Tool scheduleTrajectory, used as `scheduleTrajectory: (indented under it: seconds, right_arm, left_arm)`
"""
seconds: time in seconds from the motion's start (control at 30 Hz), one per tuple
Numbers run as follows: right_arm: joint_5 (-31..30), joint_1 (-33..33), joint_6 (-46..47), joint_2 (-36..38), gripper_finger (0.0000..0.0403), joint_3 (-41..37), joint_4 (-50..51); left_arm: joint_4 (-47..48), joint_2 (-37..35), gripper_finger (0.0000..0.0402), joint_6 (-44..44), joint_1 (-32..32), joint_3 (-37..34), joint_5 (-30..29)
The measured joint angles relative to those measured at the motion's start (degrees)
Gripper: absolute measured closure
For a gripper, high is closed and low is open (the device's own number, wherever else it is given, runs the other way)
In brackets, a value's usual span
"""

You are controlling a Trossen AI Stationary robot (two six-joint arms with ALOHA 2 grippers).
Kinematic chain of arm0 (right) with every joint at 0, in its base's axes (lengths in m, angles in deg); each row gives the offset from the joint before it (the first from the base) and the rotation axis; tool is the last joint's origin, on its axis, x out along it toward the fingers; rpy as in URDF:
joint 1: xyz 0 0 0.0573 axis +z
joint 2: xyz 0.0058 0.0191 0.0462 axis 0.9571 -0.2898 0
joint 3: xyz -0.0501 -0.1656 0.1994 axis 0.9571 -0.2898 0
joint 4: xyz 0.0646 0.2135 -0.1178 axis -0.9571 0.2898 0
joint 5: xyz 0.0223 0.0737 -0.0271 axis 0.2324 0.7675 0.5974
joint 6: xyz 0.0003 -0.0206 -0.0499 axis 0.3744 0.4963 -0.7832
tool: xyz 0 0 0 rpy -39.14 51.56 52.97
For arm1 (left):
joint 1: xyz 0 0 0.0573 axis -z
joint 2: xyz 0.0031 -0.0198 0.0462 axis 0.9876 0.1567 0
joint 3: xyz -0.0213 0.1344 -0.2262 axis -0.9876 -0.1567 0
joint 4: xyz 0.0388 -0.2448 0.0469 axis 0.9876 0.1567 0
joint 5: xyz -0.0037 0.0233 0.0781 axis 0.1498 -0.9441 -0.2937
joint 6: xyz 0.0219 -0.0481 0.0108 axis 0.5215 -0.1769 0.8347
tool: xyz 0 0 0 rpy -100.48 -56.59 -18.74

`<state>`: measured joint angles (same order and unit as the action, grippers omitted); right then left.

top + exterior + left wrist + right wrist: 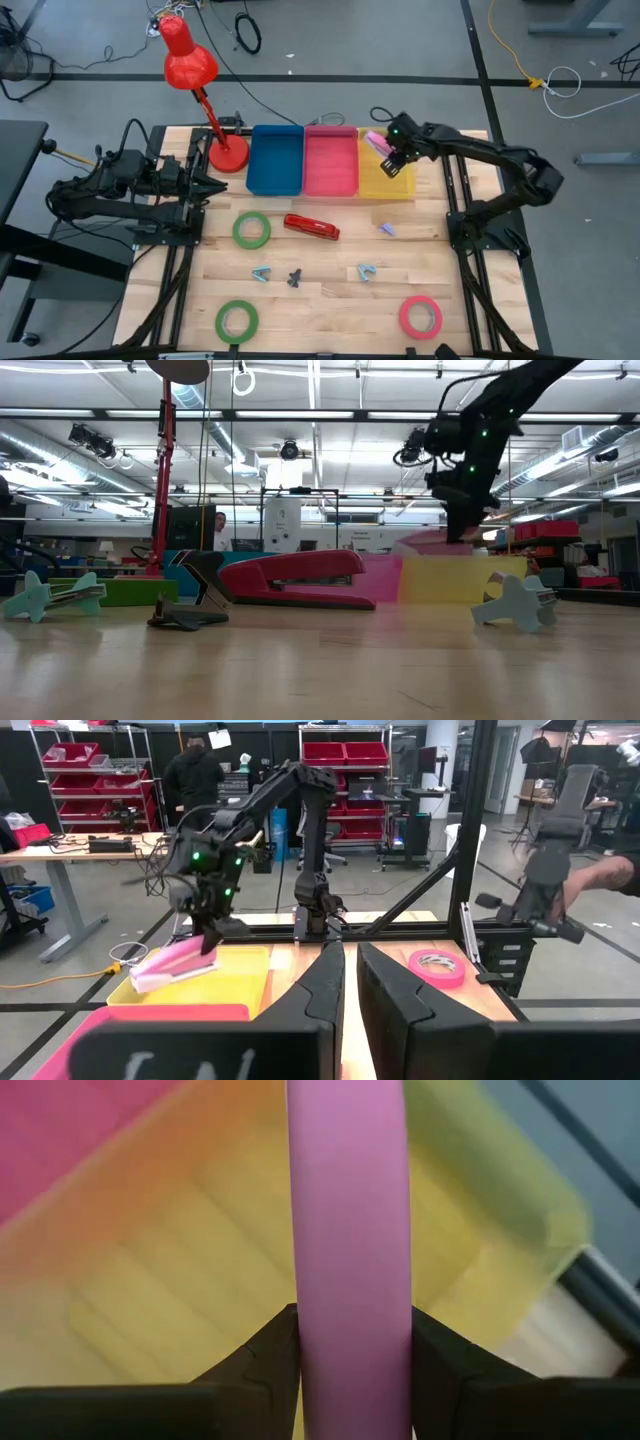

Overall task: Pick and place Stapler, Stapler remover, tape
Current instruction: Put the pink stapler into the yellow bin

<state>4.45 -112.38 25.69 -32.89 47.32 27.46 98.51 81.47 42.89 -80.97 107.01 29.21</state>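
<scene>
A pale wooden surface (330, 290) stands in a workshop with shelving behind. Taking the yellow bin (386, 178) as landmark and going near to far: nearest the front edge, well short of the bin, a green tape (236, 320) and a red tape (421, 316) are seen; closer to the bin lie two light-blue staple removers (261, 274), a dark one (294, 278) between them, and a small purple one (387, 229); then a second green tape (251, 230) and a red stapler (311, 227). Beside the yellow bin stand a pink bin (331, 160) and a blue bin (275, 160), three bins in all, with a red lamp (190, 66) beyond the blue one.

A pink stapler (378, 142) is held over the yellow bin, clamped in the right gripper (392, 160). The placing step is judged to be in hand; next, a lowering into the bin and an opening of the fingers would be called for.

The left gripper (215, 187) is parked together, well off past the blue bin.
</scene>
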Motion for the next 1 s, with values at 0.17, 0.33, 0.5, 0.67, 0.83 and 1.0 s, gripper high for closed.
scheduleTrajectory:
  seconds: [0.17,0.33,0.5,0.67,0.83,1.0]
  right_arm:
    - [0.0,-0.4,-0.1,-4.2,0.0268,0.0,-0.2]
    - [-0.1,-0.4,-0.3,-6.4,0.0268,0.0,-0.5]
    - [-0.1,-0.4,-1.1,-6.8,0.0268,0.0,-0.7]
    - [-0.1,-0.5,-1.6,-6.8,0.0262,0.0,-0.7]
    - [-0.1,-0.5,-1.6,-6.8,0.0242,0.0,-0.9]
    - [-0.2,-0.5,-1.6,-6.8,0.0209,0.0,-0.9]
  left_arm:
    - [0.0,0.0,0.0367,0.0,0.0,0.0,0.0]
    - [0.0,0.0,0.0367,0.0,0.0,0.0,0.0]
    - [0.0,0.0,0.0367,0.0,0.0,0.0,0.0]
    - [0.0,0.0,0.0367,0.0,0.0,0.0,0.0]
    - [0.0,0.0,0.0367,0.0,0.0,0.0,0.0]
    - [0.0,0.0,0.0367,0.0,0.0,0.0,0.0]
